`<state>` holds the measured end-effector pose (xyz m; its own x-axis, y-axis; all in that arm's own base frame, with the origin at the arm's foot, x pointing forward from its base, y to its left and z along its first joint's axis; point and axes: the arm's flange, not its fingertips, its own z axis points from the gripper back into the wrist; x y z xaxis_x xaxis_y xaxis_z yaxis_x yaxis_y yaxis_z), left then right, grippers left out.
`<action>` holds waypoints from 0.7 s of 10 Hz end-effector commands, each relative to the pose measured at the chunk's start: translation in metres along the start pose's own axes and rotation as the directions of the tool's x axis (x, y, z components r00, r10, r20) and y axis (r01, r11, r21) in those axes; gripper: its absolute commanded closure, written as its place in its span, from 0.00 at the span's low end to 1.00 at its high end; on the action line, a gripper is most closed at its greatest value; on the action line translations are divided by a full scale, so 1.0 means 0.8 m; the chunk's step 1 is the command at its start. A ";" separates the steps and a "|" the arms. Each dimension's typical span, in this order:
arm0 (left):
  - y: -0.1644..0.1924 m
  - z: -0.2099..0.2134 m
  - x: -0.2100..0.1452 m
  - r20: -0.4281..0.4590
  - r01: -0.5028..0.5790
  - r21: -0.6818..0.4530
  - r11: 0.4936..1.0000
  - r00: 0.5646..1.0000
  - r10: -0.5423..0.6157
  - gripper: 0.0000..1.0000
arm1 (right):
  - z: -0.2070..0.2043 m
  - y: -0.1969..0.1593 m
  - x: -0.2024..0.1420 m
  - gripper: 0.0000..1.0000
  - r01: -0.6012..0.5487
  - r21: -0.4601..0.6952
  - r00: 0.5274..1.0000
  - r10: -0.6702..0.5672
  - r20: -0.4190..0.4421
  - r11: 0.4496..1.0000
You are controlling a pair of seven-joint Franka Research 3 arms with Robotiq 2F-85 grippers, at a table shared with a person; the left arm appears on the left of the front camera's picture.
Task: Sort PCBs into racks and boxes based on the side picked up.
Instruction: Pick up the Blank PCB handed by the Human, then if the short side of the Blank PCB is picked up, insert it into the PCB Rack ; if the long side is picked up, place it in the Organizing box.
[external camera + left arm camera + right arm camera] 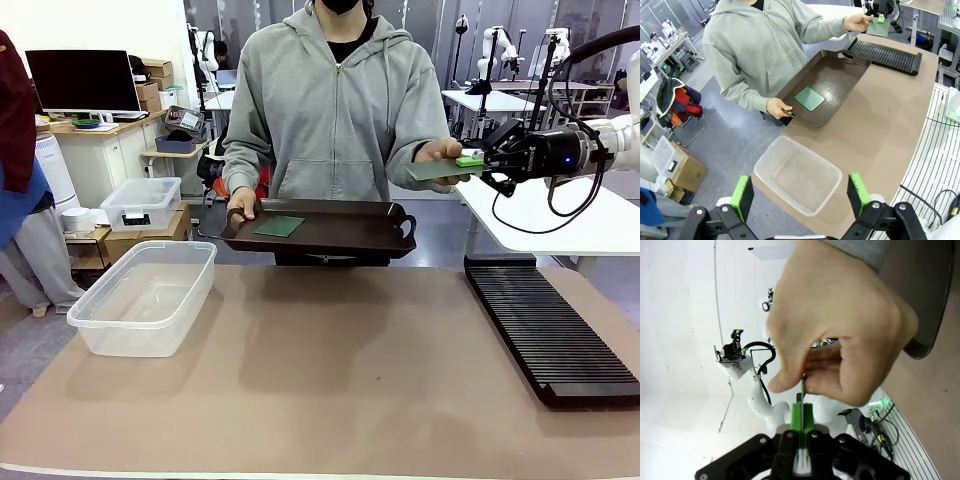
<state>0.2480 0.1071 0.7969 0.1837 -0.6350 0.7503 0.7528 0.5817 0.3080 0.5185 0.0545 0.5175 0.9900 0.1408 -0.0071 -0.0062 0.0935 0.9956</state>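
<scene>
Two PCBs, both thin green rectangles. One PCB [438, 170] lies flat in the right pincer [480, 160], whose green pads [803, 415] are pinched tight on its edge. A person's hand [440, 151] grips its opposite end. The other PCB [278, 227] rests in one dark tray [350, 240], well to that pincer's left. One black slotted rack [548, 335] sits below it. The left pincer [800, 192] gapes wide, holding nothing, above one clear tub [795, 175].

White wall [100, 25] bg, monitor [84, 80] on desk [100, 126] L, white tables [492, 100] R, cardboard boxes [152, 80], grey floor [30, 345]
</scene>
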 end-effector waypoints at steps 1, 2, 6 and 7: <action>-0.001 -0.001 -0.001 0.008 0.008 -0.009 1.000 1.000 -0.008 0.00 | 0.005 0.002 0.002 1.00 0.002 0.028 1.000 -0.001 -0.016 1.000; -0.001 -0.001 -0.001 0.008 0.008 -0.009 1.000 1.000 -0.008 0.00 | 0.005 0.002 0.002 1.00 0.006 0.027 1.000 -0.006 -0.016 1.000; -0.001 -0.001 -0.001 0.008 0.008 -0.009 1.000 1.000 -0.008 0.00 | 0.002 0.000 -0.001 1.00 0.001 0.005 1.000 -0.001 -0.004 1.000; -0.001 -0.001 -0.001 0.008 0.008 -0.009 1.000 1.000 -0.008 0.00 | 0.002 0.000 -0.001 1.00 0.001 0.005 1.000 -0.001 -0.004 1.000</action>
<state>0.2480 0.1071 0.7969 0.1837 -0.6350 0.7503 0.7528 0.5817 0.3080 0.5182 0.0528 0.5167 0.9896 0.1434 -0.0104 -0.0026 0.0898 0.9960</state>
